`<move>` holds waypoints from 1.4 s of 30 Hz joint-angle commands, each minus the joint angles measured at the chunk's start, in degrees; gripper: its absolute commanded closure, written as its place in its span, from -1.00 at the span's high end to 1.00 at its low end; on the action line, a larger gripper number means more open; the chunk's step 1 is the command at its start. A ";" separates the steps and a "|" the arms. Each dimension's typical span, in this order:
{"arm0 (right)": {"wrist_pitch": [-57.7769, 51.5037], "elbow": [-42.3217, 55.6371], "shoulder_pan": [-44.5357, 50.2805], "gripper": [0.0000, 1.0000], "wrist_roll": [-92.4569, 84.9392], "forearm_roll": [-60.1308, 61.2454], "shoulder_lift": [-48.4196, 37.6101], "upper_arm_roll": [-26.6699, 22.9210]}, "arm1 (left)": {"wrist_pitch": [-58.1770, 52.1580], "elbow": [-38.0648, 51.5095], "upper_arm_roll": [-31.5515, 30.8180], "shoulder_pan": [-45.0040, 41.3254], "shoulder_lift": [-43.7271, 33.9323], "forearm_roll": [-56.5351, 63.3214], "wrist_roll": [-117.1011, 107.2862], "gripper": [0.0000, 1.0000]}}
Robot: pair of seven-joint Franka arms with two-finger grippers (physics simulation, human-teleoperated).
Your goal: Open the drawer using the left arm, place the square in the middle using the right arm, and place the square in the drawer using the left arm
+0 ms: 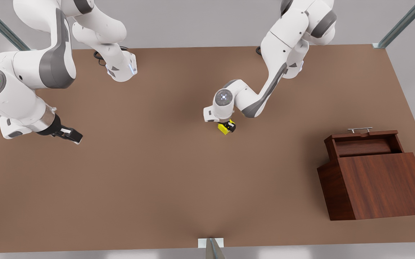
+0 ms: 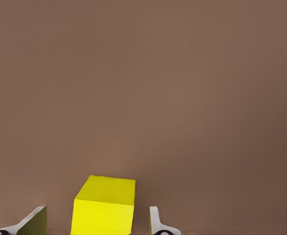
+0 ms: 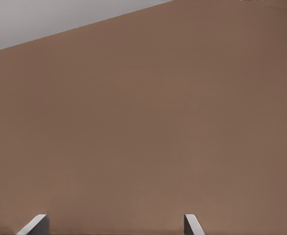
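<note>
The square is a small yellow cube resting on the brown table near its middle. My left gripper has come down over it. In the left wrist view the square lies between the two fingertips of the left gripper, with a gap on each side, so the gripper is open around it. The drawer stands pulled out of the cabinet at the front view's right, its silver handle facing away. My right gripper waits open above bare table at the front view's left; the right gripper has nothing between its fingers.
The dark wooden cabinet with its flat top occupies the table's corner at the front view's right. The brown tabletop stretches wide between the two arms. Metal frame posts stand at the table edges.
</note>
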 commanded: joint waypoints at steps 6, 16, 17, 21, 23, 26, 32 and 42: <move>-0.84 -0.90 0.76 1.00 -13.00 -0.15 -1.40 0.13 | 1.55 -1.19 0.24 -0.08 0.30 0.09 -0.89 1.00; 2.94 -4.95 0.24 1.00 -18.09 0.29 -3.68 -0.13 | 4.45 -4.79 0.24 -0.25 1.09 0.35 -0.89 1.00; 2.85 -4.95 0.41 1.00 -17.83 0.11 -3.68 -0.13 | 4.36 -5.15 0.24 -0.25 1.27 0.35 -0.89 1.00; 2.85 -5.03 0.24 1.00 -17.74 0.11 -3.59 -0.13 | 4.45 -5.23 0.24 -0.25 2.23 0.35 -0.89 1.00; 2.85 -4.95 0.24 1.00 -17.65 0.11 -3.59 -0.13 | 4.98 -5.23 0.24 -0.25 2.59 0.35 -0.89 1.00; 2.85 -4.95 0.24 1.00 -17.74 0.11 -3.51 -0.13 | 5.59 -5.23 0.24 -0.25 3.20 0.35 -0.89 1.00; 2.85 -4.77 0.15 1.00 -17.92 0.20 -3.24 -0.22 | 5.94 -5.15 0.33 -0.25 3.55 0.53 -0.81 1.00; 2.85 -4.77 0.15 1.00 -18.09 0.11 -2.98 -0.22 | 6.47 -5.06 1.04 -0.34 4.26 1.41 -0.81 0.23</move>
